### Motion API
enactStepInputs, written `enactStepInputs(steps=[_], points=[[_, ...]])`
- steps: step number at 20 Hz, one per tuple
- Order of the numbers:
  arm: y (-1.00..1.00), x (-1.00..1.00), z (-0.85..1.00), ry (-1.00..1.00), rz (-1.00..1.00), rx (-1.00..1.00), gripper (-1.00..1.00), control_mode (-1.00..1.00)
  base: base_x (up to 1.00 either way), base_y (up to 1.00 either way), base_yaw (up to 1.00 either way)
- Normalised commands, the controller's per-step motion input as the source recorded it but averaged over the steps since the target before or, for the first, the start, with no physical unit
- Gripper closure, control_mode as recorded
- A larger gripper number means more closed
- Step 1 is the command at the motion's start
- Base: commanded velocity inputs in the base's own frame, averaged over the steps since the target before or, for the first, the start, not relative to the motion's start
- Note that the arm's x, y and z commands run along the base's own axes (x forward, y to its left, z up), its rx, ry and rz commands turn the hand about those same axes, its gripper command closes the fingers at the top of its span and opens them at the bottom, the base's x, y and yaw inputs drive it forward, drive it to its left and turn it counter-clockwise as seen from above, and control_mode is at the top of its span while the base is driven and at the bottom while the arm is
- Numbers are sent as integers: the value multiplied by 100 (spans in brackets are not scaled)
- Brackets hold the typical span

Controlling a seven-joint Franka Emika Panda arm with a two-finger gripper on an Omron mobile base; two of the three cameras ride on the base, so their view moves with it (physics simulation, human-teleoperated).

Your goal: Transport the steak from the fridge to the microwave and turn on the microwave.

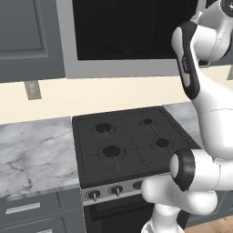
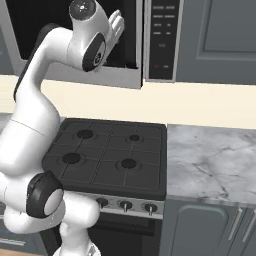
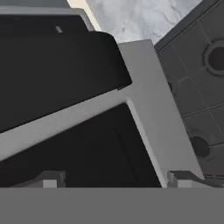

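- The arm reaches high, and the gripper [image 2: 117, 21] is up at the front of the microwave [image 1: 127, 69], just left of its black button panel [image 2: 160, 40].
- In the hand view the two fingertips [image 3: 180, 177] stand well apart with nothing between them. The pincer is released and carries nothing.
- The steak: I cannot tell where it lies. No red lump is in the jaws, none on the stove [image 1: 127, 141], none on the marble counter [image 1: 36, 150].
- My guess is that it already sits inside the microwave, but the cavity reads as plain black from both base views, so what it contains is hidden.
- The hand looks down along a grey frame around dark glass, with the stove's burners below. The door is not fully shut.
- On handling, a raw chunk like that should be light, soft and a bit slick. It would yield under the pads rather than crack.
- If it needs taking up again, I'd grip across its thickest middle with a gentle squeeze, so it neither slips out nor gets mashed.
- Other storage is shut: the grey cabinet [image 2: 220, 40] beside the microwave and the drawers [image 1: 27, 209] under the counter. Their contents are unseen.
- What remains looks like pushing the microwave door fully shut, then a press on those buttons to start the oven.
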Motion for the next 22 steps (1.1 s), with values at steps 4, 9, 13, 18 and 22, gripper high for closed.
enactStepInputs(steps=[4, 9, 13, 18, 22], points=[[0, 40, -6, -23, 20, 12, -100, -100, 0, 0, 0], [0, 45, -3, -18, 17, 13, -100, -100, 0, 0, 0], [0, 43, -6, -13, 15, 12, -100, -100, 0, 0, 0], [0, 41, -5, -9, 16, 11, -100, -100, 0, 0, 0], [0, 30, -3, -1, 13, 6, -100, -100, 0, 0, 0]])
